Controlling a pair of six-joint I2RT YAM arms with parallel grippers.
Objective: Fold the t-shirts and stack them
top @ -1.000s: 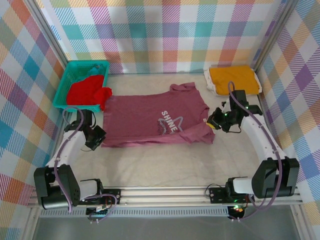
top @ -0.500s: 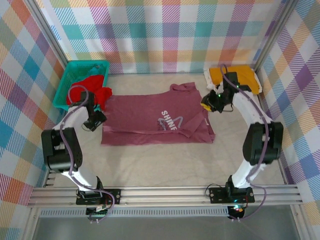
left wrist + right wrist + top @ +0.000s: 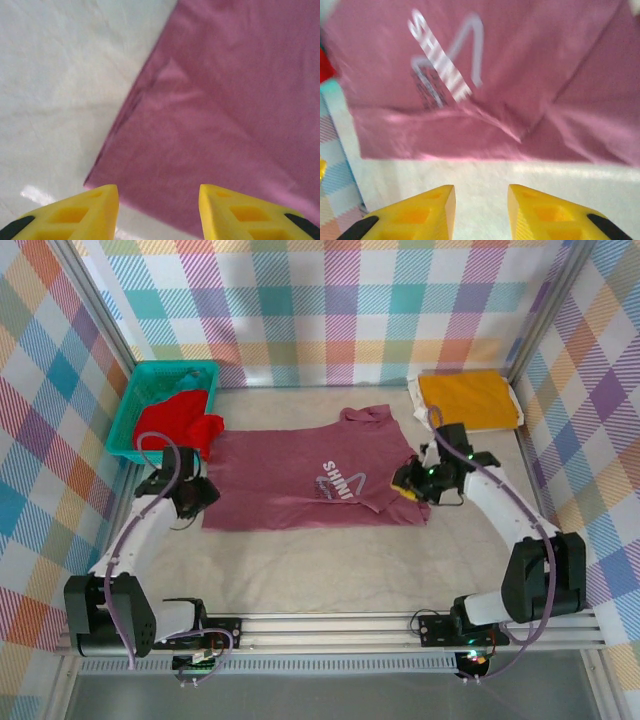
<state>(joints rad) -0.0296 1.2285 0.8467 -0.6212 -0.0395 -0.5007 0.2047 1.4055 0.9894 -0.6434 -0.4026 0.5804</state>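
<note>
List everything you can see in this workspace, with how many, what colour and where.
maroon t-shirt: one, maroon with whitish print, spread in the middle of the table, near edge folded over
red t-shirt: one, bright red, bunched, spilling over the basket's near rim
yellow-orange t-shirt: one, yellow-orange, folded, far right corner
basket: one, teal, far left corner
table: one, whitish, under everything
walls: multicoloured plaid, around the table
left gripper: one, yellow fingers, open, over the maroon t-shirt's left edge
right gripper: one, yellow fingers, open, by the maroon t-shirt's right sleeve
</note>
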